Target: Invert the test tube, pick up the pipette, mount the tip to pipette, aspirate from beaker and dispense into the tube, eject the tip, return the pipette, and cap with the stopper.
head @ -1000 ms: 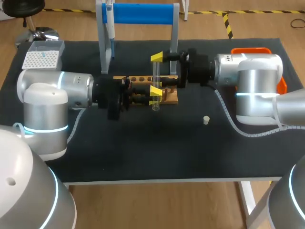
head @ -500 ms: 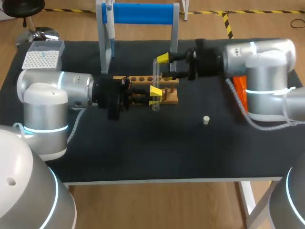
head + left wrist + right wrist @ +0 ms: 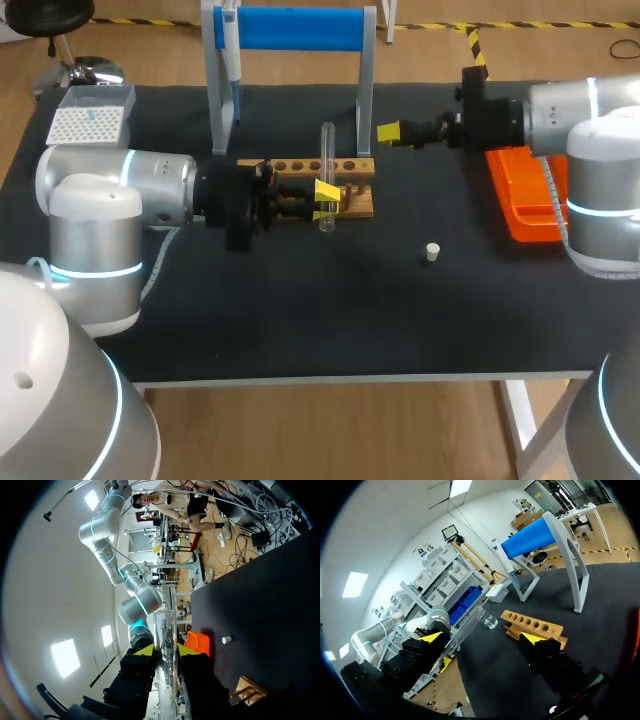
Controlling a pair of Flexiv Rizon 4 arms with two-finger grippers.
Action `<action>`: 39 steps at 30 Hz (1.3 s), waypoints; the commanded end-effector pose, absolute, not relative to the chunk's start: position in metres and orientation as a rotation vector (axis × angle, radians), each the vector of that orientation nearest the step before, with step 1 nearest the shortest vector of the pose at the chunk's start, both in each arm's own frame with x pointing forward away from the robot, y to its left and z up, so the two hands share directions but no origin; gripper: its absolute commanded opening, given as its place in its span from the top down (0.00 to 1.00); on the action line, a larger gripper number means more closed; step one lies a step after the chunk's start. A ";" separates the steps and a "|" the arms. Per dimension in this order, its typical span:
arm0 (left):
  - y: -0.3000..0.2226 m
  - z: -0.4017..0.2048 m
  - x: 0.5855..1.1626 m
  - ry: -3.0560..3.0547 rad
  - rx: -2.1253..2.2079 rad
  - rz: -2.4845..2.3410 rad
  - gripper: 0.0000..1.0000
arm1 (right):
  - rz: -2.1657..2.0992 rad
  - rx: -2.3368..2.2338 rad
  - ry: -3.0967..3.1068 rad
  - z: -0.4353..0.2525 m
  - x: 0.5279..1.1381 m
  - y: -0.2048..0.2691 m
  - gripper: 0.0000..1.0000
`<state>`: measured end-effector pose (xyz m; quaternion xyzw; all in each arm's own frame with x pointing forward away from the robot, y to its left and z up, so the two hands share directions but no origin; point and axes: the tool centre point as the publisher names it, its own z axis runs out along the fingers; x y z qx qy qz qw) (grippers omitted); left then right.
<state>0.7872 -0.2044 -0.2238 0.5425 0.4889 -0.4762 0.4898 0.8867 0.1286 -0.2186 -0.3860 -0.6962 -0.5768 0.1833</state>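
At the frame's centre, the left gripper (image 3: 326, 203) is clamped on the test tube (image 3: 327, 150), holding it level just in front of the wooden rack (image 3: 300, 167). The right gripper (image 3: 393, 132), upper right of centre, is wide open and empty. The stopper (image 3: 432, 251) lies on the table (image 3: 300, 310), lower right of the tube.

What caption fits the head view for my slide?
Left gripper holds the test tube by the wooden rack; right gripper open, apart.
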 end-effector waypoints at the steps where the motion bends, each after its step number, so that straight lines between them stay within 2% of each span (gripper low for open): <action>1: -0.205 -0.223 0.787 1.188 1.319 -1.154 1.00 | -1.641 -1.116 -1.966 -0.217 0.879 0.128 0.00; 8: -0.205 -0.223 0.787 1.188 1.319 -1.154 1.00 | -1.641 -1.116 -1.966 -0.217 0.879 0.128 0.00; 26: -0.205 -0.223 0.787 1.188 1.319 -1.154 1.00 | -1.484 -0.898 -2.621 -0.266 0.880 0.130 0.00; 39: -0.205 -0.223 0.787 1.188 1.319 -1.154 1.00 | -1.526 -0.796 -2.742 -0.287 0.898 0.138 0.00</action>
